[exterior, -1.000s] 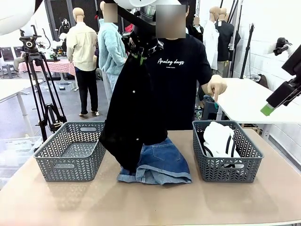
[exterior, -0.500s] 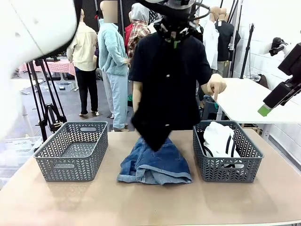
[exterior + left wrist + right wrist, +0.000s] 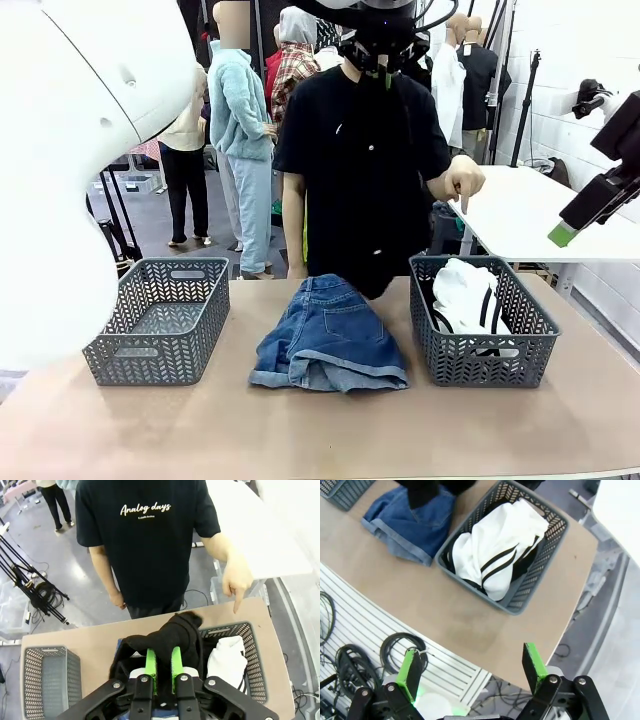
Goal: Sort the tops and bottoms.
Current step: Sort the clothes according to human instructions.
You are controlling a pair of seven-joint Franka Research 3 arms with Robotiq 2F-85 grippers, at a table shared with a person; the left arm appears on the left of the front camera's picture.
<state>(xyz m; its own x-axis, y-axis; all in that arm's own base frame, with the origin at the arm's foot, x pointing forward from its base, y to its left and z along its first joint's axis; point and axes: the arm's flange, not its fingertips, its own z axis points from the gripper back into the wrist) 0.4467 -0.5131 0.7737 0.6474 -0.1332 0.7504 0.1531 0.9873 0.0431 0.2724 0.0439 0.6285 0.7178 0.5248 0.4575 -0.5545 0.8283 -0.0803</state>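
Grey plastic makes the basket that sits on the left side of the table. Next to it, in the middle of the table, lie the blue denim shorts, a bit crumpled, with the pale hems turned toward the robot. High above the shorts is the left gripper. Its green fingers are pressed together on the black top, pinching a bunch of the cloth. The top hangs straight down in the air, and its low end is near the far edge of the shorts. To the right stands a second grey basket with a white cloth with black stripes inside. A person's hand points one finger down at that basket. Off the right side of the table, up in the air, is the right gripper, with its two fingers spread wide apart.
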